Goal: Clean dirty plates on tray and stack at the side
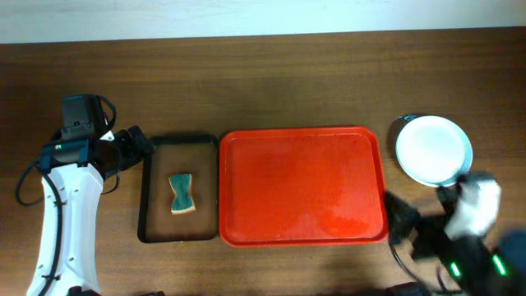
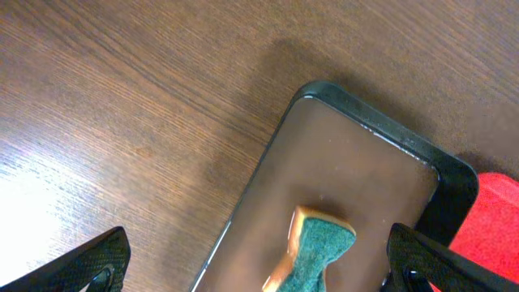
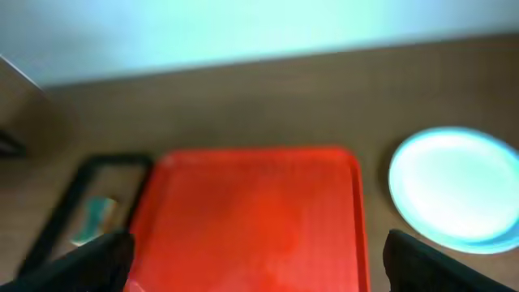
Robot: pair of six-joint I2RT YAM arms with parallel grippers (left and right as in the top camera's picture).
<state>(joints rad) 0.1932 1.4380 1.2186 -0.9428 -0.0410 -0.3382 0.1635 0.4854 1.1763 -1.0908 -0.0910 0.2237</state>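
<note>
The red tray [image 1: 301, 186] lies in the middle of the table with nothing on it; it also shows in the right wrist view [image 3: 251, 219]. The plates sit in a stack [image 1: 433, 149] on the table to the tray's right, the white one on top, a pale blue rim showing beneath [image 3: 454, 188]. My left gripper [image 1: 131, 150] is open and empty at the far left corner of the black tray, above the green sponge [image 2: 312, 253]. My right gripper [image 1: 403, 222] is open and empty near the red tray's near right corner.
A narrow black tray [image 1: 156, 205] lies left of the red tray and holds the green and tan sponge [image 1: 182, 193]. The table's far edge meets a pale wall at the top. The right arm is blurred at the bottom right.
</note>
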